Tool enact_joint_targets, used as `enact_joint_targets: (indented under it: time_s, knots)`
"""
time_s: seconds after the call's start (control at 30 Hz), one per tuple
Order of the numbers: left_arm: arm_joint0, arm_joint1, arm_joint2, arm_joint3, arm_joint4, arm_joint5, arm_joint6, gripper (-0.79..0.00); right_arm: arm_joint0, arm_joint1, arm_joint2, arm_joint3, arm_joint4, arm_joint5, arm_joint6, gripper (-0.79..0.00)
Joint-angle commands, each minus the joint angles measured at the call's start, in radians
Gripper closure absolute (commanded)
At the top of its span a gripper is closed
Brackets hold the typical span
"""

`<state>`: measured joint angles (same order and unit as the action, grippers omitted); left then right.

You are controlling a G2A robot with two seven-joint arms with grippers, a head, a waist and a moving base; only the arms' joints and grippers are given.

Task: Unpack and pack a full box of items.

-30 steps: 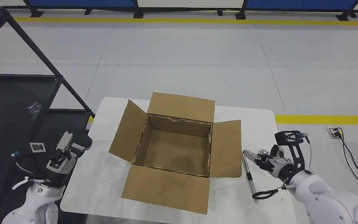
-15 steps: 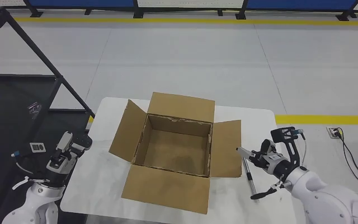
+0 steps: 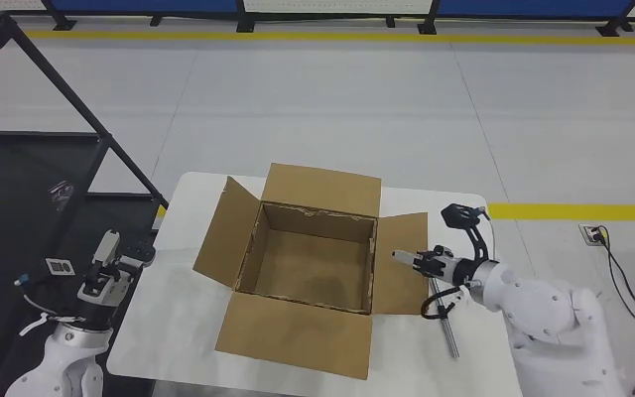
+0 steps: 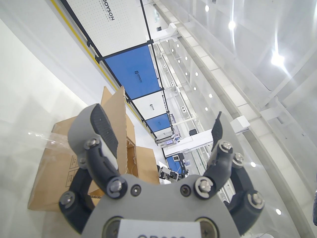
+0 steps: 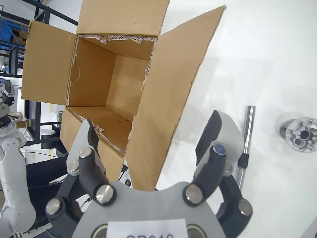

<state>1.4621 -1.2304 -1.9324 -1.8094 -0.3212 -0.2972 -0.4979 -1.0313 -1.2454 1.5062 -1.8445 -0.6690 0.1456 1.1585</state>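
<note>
Box (image 3: 298, 337) stands mid-table (image 3: 184, 308), upright, all four flaps folded outward; its plain cardboard floor is in full view from above. Right gripper (image 5: 151, 118) hangs over the outer edge of the box's right flap, facing the opening. Its jaws are spread wide and hold nothing. The flap's corner shows between the fingers in the wrist view; contact with the cardboard cannot be judged. Left gripper (image 4: 158, 111) sits off the box's left side, near the table edge and well apart from the cardboard, tilted up toward the ceiling. Its jaws are also spread wide and hold nothing. Rod (image 3: 446, 323), polished metal with a black collar partway along, lies flat on the table just beyond the box's right flap, roughly parallel to that flap's outer edge and partly under the right arm. Spool (image 5: 298, 133), small and grey with a hollow hub, rests on the table on the far side of the rod from the box, near the rod but apart from it.
</note>
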Motion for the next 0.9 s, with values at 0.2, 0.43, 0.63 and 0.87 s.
enact_joint_targets:
  time_s: [0.2,0.43,0.63,0.87]
  knots:
    - [0.003,0.001,-0.001,0.0,-0.002,-0.002,0.002,-0.785,0.1,-0.004,-0.086,0.096,-0.043,0.078,-0.029,-0.785]
    - [0.003,0.001,-0.001,0.0,-0.002,-0.002,0.002,-0.785,0.157,-0.008,-0.162,0.135,-0.097,0.122,-0.062,-0.785]
    - [0.003,0.001,-0.001,0.0,-0.002,-0.002,0.002,-0.785,0.206,-0.013,-0.208,0.171,-0.104,0.134,-0.071,-0.785]
    - [0.003,0.001,-0.001,0.0,-0.002,-0.002,0.002,-0.785,0.232,-0.014,-0.238,0.193,-0.131,0.126,-0.111,-0.785]
